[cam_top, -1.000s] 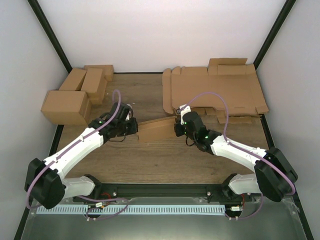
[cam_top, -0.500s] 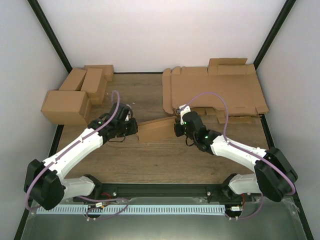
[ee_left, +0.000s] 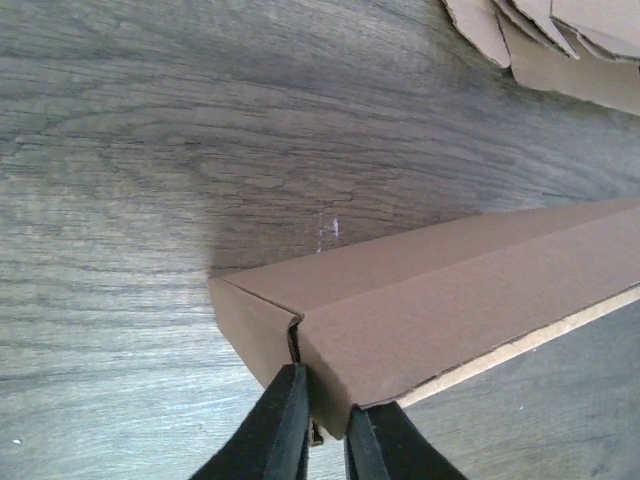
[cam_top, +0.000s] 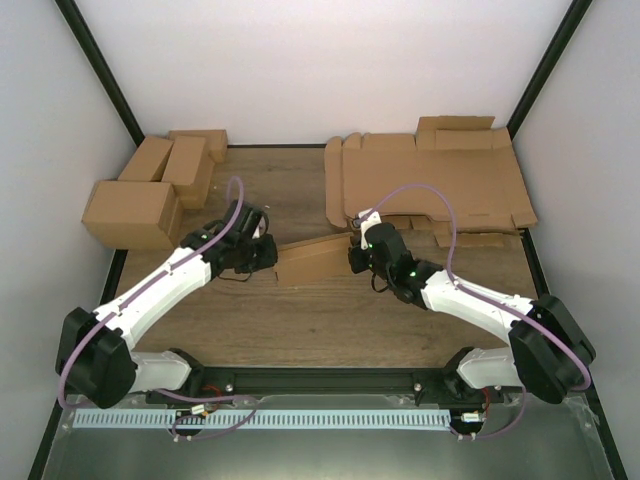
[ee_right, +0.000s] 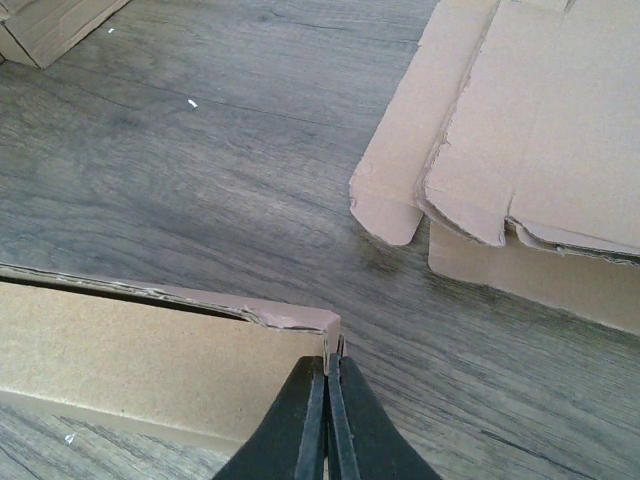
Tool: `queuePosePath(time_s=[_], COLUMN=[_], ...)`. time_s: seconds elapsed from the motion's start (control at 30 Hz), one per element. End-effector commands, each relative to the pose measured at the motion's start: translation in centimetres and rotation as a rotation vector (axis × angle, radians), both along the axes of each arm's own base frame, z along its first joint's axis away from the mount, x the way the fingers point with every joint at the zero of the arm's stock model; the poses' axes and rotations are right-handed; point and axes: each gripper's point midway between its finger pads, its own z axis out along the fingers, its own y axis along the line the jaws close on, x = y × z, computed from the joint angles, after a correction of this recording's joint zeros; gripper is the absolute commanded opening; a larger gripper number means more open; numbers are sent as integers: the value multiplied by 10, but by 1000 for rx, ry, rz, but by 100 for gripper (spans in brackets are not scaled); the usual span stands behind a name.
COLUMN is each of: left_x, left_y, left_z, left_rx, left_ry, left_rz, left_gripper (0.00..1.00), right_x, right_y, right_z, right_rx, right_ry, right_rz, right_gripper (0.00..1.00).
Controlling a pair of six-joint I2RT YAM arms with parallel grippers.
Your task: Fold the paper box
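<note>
The paper box (cam_top: 312, 262) is a plain brown cardboard piece, partly folded, held between the two arms at mid-table. My left gripper (cam_top: 268, 252) is shut on its left end; in the left wrist view the black fingers (ee_left: 280, 430) pinch the folded corner of the box (ee_left: 440, 300). My right gripper (cam_top: 356, 252) is shut on its right end; in the right wrist view the two fingers (ee_right: 310, 425) clamp a thin end flap at the corner of the box (ee_right: 140, 360).
A pile of flat brown sheets (cam_top: 430, 185) lies at the back right, its flap edges near the right gripper (ee_right: 520, 130). Several finished brown boxes (cam_top: 150, 195) stand at the back left. The table's wood surface (cam_top: 320, 320) lies in front.
My left arm has barely moved, along with its end of the box. The right arm and the box's right end have barely moved.
</note>
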Motion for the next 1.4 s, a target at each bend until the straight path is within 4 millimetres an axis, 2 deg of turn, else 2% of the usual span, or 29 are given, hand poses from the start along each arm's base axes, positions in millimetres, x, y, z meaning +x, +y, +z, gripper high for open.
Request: queuePosePath(time_s=[0.0, 0.07, 0.2, 0.37, 0.57, 0.67, 0.9, 1.03, 1.37], left_x=[-11, -9, -7, -1, 2, 0, -11, -17, -23], left_y=[-2, 2, 6, 0, 5, 10, 31, 46, 56], left_z=[-7, -4, 2, 16, 26, 21, -3, -9, -19], left_rx=[5, 29, 40, -73, -204, -202, -42, 54, 117], left_ry=[64, 59, 51, 34, 37, 51, 105, 127, 168], left_rz=[-14, -2, 15, 27, 52, 55, 39, 44, 46], left_gripper=[8, 4, 4, 4, 4, 4, 4, 4, 4], right_x=[-24, -24, -23, -24, -23, -23, -20, -17, -14], right_y=[0, 0, 2, 0, 1, 2, 1, 0, 1], right_z=[-37, -37, -37, -42, -44, -45, -47, -49, -48], right_rx=[-93, -94, -92, -105, -108, -107, -121, -139, -140], right_ry=[131, 131, 133, 140, 140, 145, 147, 151, 147], right_rz=[64, 64, 67, 64, 64, 65, 55, 41, 40], right_gripper=[1, 1, 1, 1, 1, 1, 1, 1, 1])
